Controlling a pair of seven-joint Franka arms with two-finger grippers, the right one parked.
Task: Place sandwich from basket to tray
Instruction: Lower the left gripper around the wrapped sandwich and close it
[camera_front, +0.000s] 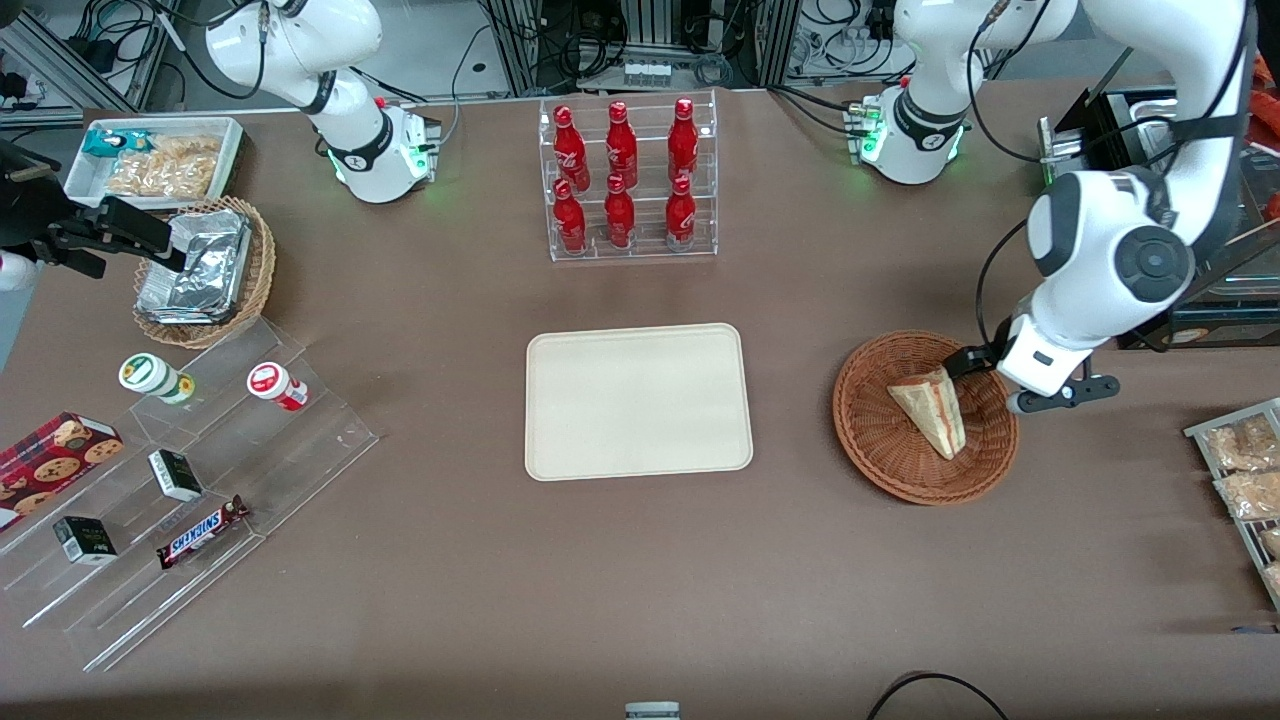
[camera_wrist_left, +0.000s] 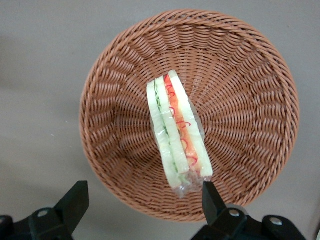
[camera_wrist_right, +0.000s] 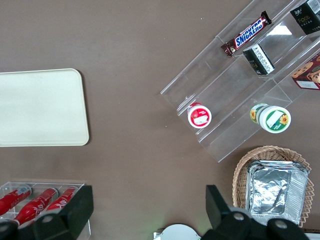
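Observation:
The sandwich (camera_front: 935, 405), a pale wedge with red and green filling, lies in the reddish-brown basket (camera_front: 880, 440) toward the working arm's end of the table. The cream tray (camera_front: 637, 400) sits bare beside the basket, at the table's middle. My left gripper (camera_front: 975, 362) hangs open and empty above the basket's rim, on the side farther from the front camera. In the left wrist view the gripper (camera_wrist_left: 142, 200) spans the rim of the basket (camera_wrist_left: 240, 90): one fingertip (camera_wrist_left: 210, 197) is close to the end of the sandwich (camera_wrist_left: 175, 132), the other is over bare table.
A clear rack of red bottles (camera_front: 625, 180) stands farther from the front camera than the tray. Toward the parked arm's end are a tan basket of foil packets (camera_front: 200, 270), a white snack bin (camera_front: 155, 160) and acrylic steps with snacks (camera_front: 180, 480). Bagged snacks (camera_front: 1245, 480) lie at the working arm's end.

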